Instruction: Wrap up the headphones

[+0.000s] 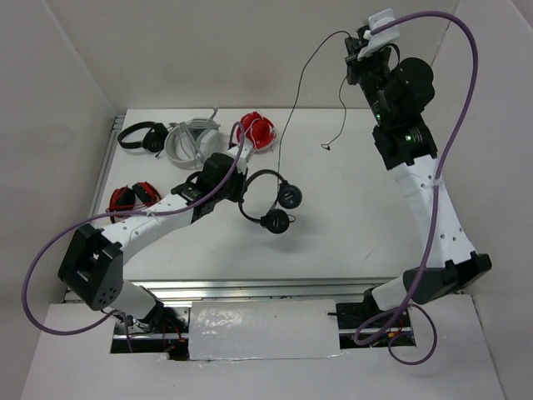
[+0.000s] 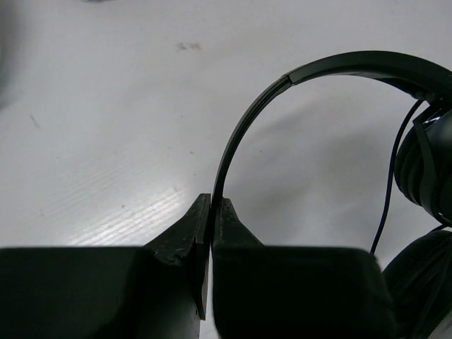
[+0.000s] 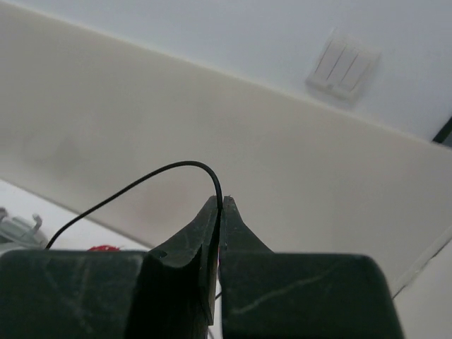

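Note:
The small black headphones [image 1: 271, 200] are held up over mid-table, two earcups with greyish discs to the right of the thin headband. My left gripper [image 1: 241, 185] is shut on the headband [image 2: 244, 120]; the earcups [image 2: 424, 176] show at the right edge of the left wrist view. The thin black cable [image 1: 291, 108] rises from the earcups up to my right gripper [image 1: 354, 50], held high at the back and shut on it. The cable [image 3: 141, 180] arcs out of the jaw tips in the right wrist view [image 3: 220, 201]. The cable's free end with the plug [image 1: 326, 147] hangs down to the table.
At the back left are another black pair [image 1: 141, 136], larger grey-white headphones [image 1: 191, 137] and a red pair [image 1: 258, 131]. A red-and-black pair [image 1: 132, 197] lies at the left edge. White walls enclose the table on three sides.

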